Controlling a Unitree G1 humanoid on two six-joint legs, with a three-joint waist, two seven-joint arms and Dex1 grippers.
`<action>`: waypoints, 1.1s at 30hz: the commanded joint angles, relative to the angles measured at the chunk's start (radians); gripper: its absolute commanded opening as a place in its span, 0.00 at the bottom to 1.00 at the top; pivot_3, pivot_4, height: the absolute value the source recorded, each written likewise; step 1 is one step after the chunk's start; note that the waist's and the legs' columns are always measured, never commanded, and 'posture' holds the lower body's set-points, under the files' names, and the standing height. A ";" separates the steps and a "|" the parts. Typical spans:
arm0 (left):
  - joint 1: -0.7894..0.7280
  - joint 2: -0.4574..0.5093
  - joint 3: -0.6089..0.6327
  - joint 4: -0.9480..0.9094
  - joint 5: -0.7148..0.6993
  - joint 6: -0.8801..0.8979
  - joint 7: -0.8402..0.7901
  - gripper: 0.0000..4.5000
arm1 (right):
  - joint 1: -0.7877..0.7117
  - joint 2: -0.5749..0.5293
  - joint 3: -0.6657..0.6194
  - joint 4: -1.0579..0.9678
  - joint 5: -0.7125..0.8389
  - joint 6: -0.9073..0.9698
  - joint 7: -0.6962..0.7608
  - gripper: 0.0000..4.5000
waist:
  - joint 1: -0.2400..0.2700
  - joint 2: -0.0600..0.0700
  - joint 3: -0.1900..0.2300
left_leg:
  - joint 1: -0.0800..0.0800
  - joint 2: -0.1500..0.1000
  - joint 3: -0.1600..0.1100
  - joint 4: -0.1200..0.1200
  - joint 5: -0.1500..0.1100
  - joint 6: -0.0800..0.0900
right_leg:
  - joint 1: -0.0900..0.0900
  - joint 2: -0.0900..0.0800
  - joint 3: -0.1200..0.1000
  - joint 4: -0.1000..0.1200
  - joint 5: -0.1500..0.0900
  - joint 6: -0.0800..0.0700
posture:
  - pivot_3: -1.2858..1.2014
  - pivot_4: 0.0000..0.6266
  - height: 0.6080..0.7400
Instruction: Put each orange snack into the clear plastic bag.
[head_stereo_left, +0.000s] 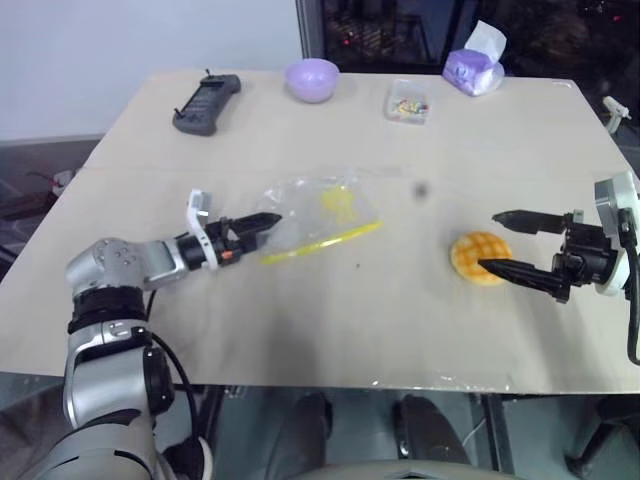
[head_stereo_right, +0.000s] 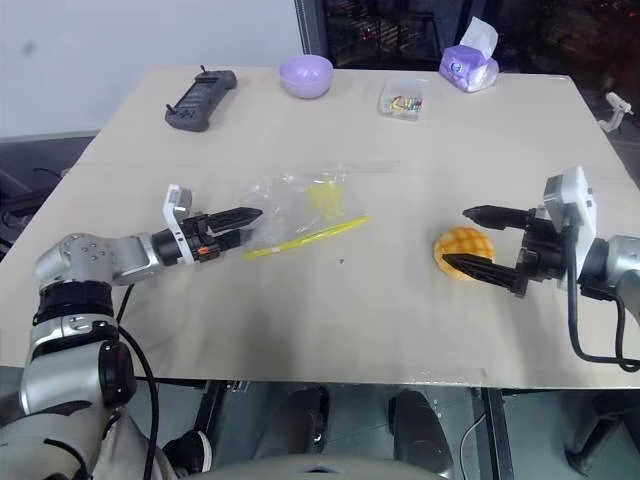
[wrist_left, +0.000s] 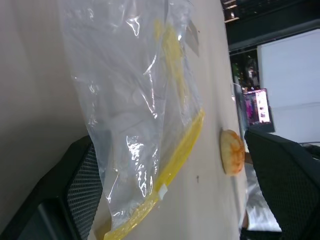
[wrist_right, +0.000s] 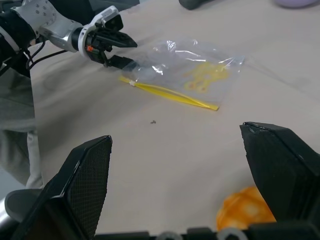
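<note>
Orange snack (head_stereo_left: 480, 257) sits bare on the table (head_stereo_left: 330, 330), toward my four o'clock side, well apart from the clear plastic bag (head_stereo_left: 318, 214) lying flat near centre with its yellow seal strip (head_stereo_left: 322, 243) facing me. My right gripper (head_stereo_left: 508, 243) has its jaws spread wide, still hovering above the bun, not yet clamped. I judge I should close gently on the dome's sides so it doesn't squash. My left gripper (head_stereo_left: 267, 222) is also spread, at the bag's nine o'clock corner; I'd pinch one layer near the strip to lift the mouth open.
</note>
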 joint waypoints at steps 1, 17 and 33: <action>-0.002 -0.047 -0.002 0.032 0.011 0.003 0.008 1.00 | -0.004 -0.023 -0.044 -0.023 0.004 -0.019 0.001 0.99 | 0.003 0.000 0.000 | 0.000 0.000 0.000 0.000 0.000 0.000 | 0.000 0.000 0.000 0.000 0.000 0.000 | 0.52 0.24 1.00; 0.016 -0.085 0.086 -0.003 -0.018 -0.003 0.050 0.03 | -0.026 -0.024 -0.011 -0.004 -0.008 -0.036 0.011 1.00 | -0.005 0.000 -0.001 | 0.001 0.000 0.000 0.000 0.000 0.000 | 0.000 0.000 0.000 0.001 0.000 0.000 | 0.52 0.24 1.00; -0.030 -0.221 0.290 -0.287 -0.330 0.340 0.197 0.03 | -0.230 0.298 0.566 0.287 -0.705 -0.518 -0.302 1.00 | -0.007 -0.002 -0.001 | -0.001 -0.001 0.000 0.001 0.003 -0.005 | -0.001 -0.001 0.000 0.001 0.000 0.000 | 0.52 0.24 1.00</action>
